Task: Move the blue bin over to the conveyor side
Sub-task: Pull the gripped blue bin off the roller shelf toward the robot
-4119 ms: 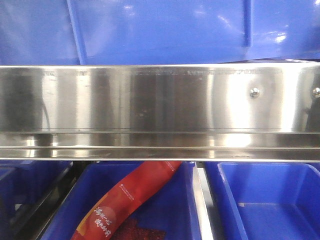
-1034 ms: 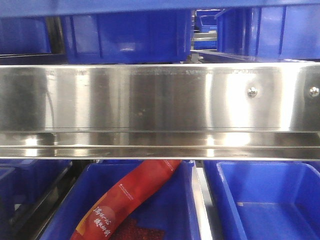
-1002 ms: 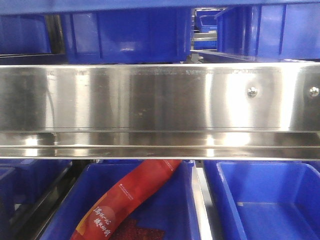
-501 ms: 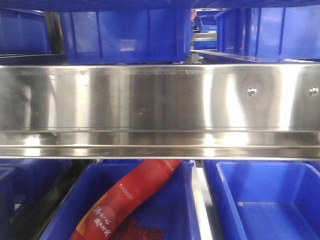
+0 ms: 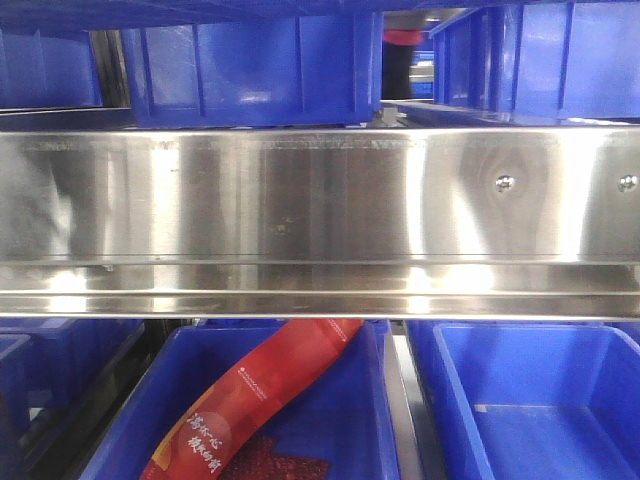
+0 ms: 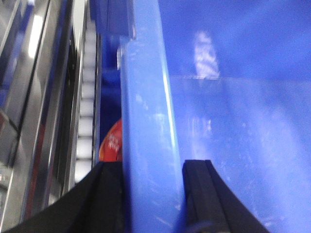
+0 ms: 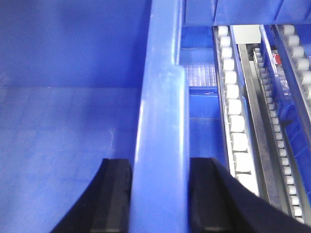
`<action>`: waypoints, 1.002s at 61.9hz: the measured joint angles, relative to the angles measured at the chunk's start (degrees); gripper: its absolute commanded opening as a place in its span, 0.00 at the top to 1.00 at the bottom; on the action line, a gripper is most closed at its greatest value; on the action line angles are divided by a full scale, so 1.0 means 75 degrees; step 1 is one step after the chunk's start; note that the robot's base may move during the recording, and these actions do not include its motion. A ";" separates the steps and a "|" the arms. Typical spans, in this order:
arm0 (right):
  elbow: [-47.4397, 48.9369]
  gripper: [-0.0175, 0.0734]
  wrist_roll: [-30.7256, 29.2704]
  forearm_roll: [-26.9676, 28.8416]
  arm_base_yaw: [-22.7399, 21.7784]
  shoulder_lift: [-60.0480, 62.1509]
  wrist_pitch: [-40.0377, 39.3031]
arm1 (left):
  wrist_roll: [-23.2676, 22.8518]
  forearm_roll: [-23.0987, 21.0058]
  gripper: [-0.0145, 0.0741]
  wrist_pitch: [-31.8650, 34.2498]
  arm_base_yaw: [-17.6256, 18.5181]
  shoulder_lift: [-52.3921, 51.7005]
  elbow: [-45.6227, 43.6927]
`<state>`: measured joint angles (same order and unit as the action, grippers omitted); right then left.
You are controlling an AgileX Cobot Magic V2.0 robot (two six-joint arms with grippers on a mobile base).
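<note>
The blue bin fills both wrist views. In the left wrist view my left gripper (image 6: 150, 167) is shut on its thick rim (image 6: 146, 97), one black finger (image 6: 109, 194) outside the wall and one inside. In the right wrist view my right gripper (image 7: 160, 167) is shut on the opposite rim (image 7: 163, 97) in the same way. In the front view only a dark blue strip (image 5: 200, 8) along the top edge may be this bin. The conveyor belt with its red strip is out of view.
A shiny stainless-steel rail (image 5: 320, 200) spans the front view. Blue bins (image 5: 250, 70) stand behind it. Below it, one bin (image 5: 340, 430) holds a red packet (image 5: 270, 390) and another (image 5: 540, 400) is beside it. White roller tracks (image 7: 233, 111) run beside the held bin.
The blue wall that filled the top of the front view 4.1 s ago has risen out of it, uncovering the bins behind. A small red shape has appeared in the top gap.
</note>
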<state>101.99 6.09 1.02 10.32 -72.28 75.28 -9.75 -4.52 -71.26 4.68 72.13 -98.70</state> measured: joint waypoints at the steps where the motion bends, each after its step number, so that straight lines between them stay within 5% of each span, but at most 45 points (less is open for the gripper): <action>1: 0.0000 0.89 0.0000 0.0000 0.0000 0.0000 0.0000 | 0.0000 0.0000 0.86 0.0000 0.0000 0.0000 0.0000; 62: 0.0000 0.89 0.0000 0.0000 0.0000 0.0029 -0.0113 | 0.0000 0.0000 0.86 0.0046 0.0000 -0.0005 0.0000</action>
<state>101.99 6.09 1.02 10.32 -72.06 74.43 -9.75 -4.52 -70.92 4.68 72.10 -98.70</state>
